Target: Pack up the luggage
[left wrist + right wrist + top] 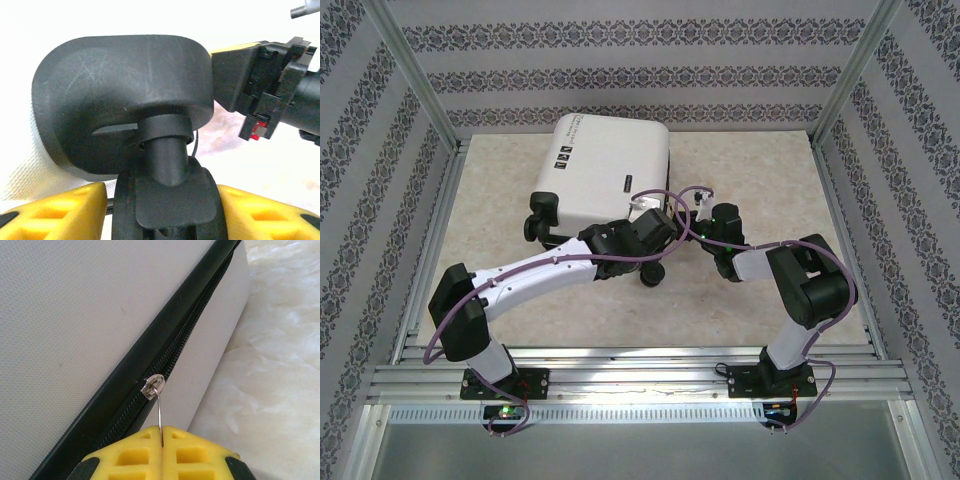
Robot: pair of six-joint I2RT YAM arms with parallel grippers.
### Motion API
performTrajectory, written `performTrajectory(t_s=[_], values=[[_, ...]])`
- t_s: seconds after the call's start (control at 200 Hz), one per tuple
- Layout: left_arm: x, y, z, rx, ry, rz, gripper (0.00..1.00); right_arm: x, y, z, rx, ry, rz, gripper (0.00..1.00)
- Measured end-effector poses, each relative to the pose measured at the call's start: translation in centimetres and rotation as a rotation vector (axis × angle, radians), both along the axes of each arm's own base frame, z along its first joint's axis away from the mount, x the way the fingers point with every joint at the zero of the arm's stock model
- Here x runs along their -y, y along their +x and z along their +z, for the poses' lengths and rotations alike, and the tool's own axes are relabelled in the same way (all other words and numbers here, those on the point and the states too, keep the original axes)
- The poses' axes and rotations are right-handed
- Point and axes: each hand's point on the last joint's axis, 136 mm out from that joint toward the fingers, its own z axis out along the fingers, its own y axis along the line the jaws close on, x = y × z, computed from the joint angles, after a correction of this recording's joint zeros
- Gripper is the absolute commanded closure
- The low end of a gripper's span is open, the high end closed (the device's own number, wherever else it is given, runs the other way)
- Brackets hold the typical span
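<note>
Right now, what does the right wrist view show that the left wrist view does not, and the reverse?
Right wrist: the right gripper shut on the zipper pull, beside the black zipper track. Left wrist: a black caster, close up, between the yellow fingers of the left gripper. Both: parts of the luggage and the marbled table.

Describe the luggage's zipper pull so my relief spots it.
Find the white luggage on the table and follow the black zipper track along its side. The zipper pull is the thin silver wire hanging from the metal slider, pinched by the right gripper.
</note>
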Motion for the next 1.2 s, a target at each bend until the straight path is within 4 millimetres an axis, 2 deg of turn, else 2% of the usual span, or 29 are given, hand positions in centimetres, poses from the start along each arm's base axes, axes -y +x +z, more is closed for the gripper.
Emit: performTrajectory(t_s=[0.19, 0.365, 0.65, 0.949, 1.199], values=[[-0.3, 0.0, -0.2, 0.01, 0.025, 0.016, 0.71, -0.2, -0.1, 0.0, -0.001, 0.004, 0.013, 1.0], [-0.5, 0.0, -0.1, 0.016, 0.039, 0.016, 0.82, -0.2, -0.2, 0.0, -0.001, 0.004, 0.014, 1.0], [-1.3, -0.5, -0.1, 0.038, 0.081, -0.038, 0.85, -0.4, -0.3, 0.0, -0.004, 0.007, 0.027, 1.0], [-3.5, -2.6, 0.1, 0.067, 0.093, -0.154, 0.84, -0.8, -0.7, -0.2, -0.018, 0.008, 0.046, 1.0], [-4.5, -4.1, 0.3, 0.087, 0.072, -0.214, 0.84, -0.8, -0.8, -0.4, -0.027, 0.006, 0.049, 1.0]])
